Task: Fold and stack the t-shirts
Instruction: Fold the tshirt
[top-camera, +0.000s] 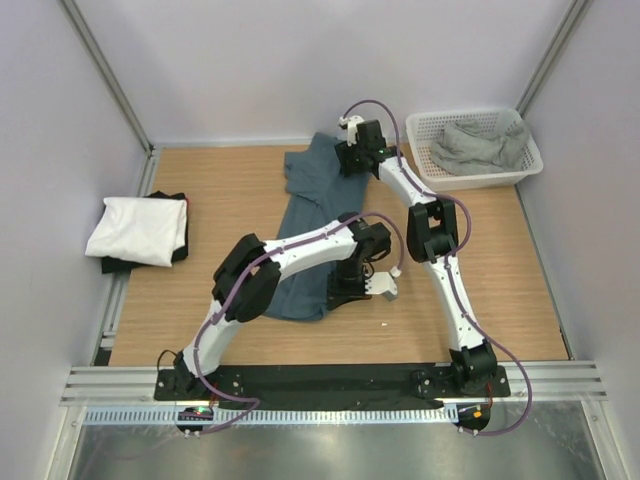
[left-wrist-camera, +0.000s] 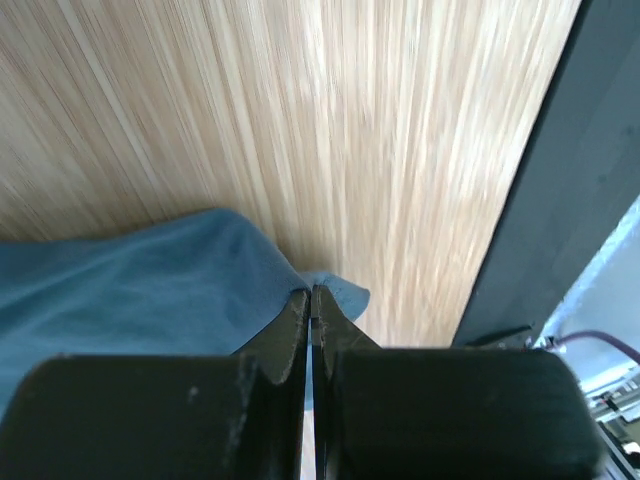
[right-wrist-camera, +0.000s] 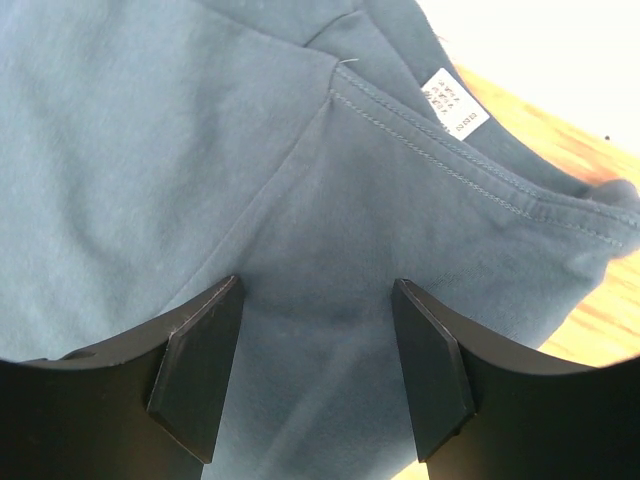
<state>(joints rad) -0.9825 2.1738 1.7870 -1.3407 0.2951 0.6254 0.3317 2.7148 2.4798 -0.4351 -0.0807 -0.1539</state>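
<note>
Four t-shirts on light wood-grain table (top-camera: 480, 290). Mid-table, spread lengthwise and rumpled: slate-blue cloth t-shirt (top-camera: 310, 215). Far right corner: white plastic mesh basket (top-camera: 430, 125), containing crumpled grey-green cloth t-shirt (top-camera: 480, 145). Left edge: folded white cloth t-shirt (top-camera: 135, 230), stacked on black cloth t-shirt (top-camera: 182, 225). At near edge of blue shirt: left gripper (left-wrist-camera: 311, 295), fully closed, cloth pinched between fingers. Over far end of same shirt: right gripper (right-wrist-camera: 318, 285), jaws parted, nothing gripped, near small white sewn label (right-wrist-camera: 450, 100).
</note>
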